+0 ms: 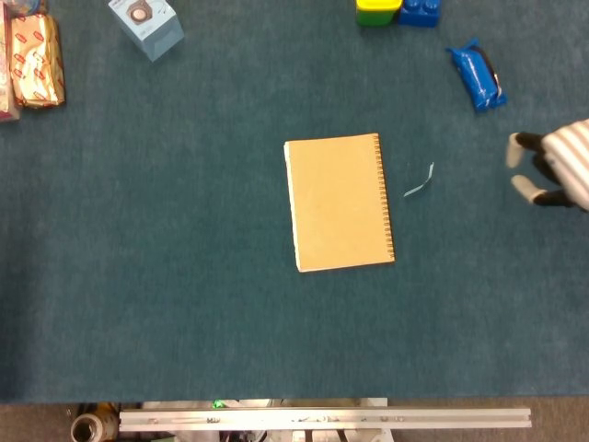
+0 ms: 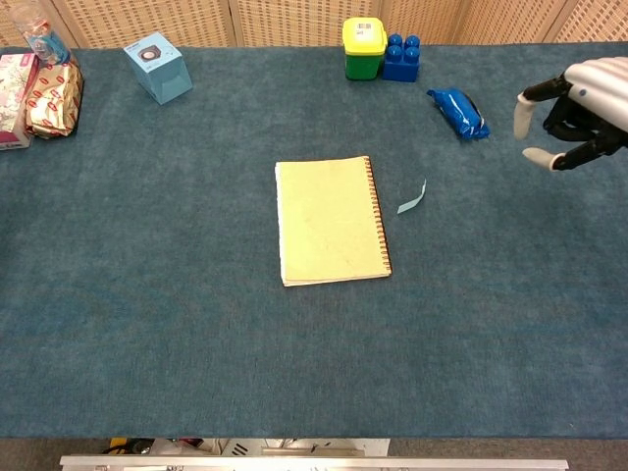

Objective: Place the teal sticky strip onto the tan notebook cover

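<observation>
In the head view we see our right robot hand (image 1: pixel 550 171) reaching in at the right edge, cut off by the frame, fingers spread apart and holding nothing. The teal sticky strip (image 1: pixel 420 182) lies on the bench (image 1: pixel 184 276) just right of the tan notebook (image 1: pixel 339 202). In the chest view the right robot hand (image 2: pixel 572 113) hovers beside a blue packet (image 2: pixel 458 112), fingers apart.
</observation>
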Controlling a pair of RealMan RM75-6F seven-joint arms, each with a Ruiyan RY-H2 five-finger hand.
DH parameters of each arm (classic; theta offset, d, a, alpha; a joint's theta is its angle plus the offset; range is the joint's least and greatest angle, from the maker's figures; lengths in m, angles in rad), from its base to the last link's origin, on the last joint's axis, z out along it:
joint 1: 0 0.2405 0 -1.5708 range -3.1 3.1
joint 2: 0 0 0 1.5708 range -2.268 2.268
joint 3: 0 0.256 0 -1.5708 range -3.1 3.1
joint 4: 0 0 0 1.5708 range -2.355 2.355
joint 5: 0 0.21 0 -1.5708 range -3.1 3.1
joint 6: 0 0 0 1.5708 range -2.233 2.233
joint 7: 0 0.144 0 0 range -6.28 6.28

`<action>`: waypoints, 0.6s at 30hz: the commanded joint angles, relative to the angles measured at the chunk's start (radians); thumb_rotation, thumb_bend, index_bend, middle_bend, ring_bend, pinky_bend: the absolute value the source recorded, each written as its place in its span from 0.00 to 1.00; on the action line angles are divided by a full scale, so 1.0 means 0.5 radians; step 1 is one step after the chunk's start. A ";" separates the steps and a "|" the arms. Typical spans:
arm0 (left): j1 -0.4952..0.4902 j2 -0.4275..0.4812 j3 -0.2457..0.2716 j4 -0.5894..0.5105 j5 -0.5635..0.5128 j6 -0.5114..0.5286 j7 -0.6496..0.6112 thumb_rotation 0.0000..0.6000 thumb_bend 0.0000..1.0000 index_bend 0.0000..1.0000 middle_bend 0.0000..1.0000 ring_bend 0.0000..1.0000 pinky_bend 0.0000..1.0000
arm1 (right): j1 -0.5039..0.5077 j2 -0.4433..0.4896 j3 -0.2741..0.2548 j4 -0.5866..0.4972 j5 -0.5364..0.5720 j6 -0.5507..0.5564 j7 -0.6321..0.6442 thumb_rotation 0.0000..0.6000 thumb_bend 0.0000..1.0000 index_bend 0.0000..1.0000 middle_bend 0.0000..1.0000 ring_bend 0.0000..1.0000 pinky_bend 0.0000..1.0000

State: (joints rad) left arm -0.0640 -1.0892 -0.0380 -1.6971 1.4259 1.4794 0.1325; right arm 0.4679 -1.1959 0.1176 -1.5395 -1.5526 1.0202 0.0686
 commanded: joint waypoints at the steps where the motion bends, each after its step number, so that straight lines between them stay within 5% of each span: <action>1: 0.002 -0.001 0.003 0.004 -0.007 -0.008 -0.001 1.00 0.24 0.02 0.12 0.14 0.09 | 0.108 -0.076 -0.016 0.065 0.025 -0.136 -0.039 1.00 0.29 0.54 1.00 1.00 1.00; 18: -0.011 -0.025 0.002 0.053 -0.040 -0.067 -0.036 1.00 0.24 0.02 0.12 0.14 0.09 | 0.406 -0.351 -0.077 0.294 0.097 -0.490 -0.356 1.00 0.29 0.54 1.00 1.00 1.00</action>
State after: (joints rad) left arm -0.0692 -1.1015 -0.0366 -1.6703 1.4062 1.4459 0.1148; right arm 0.6629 -1.3616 0.0812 -1.4010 -1.5101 0.7831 -0.1004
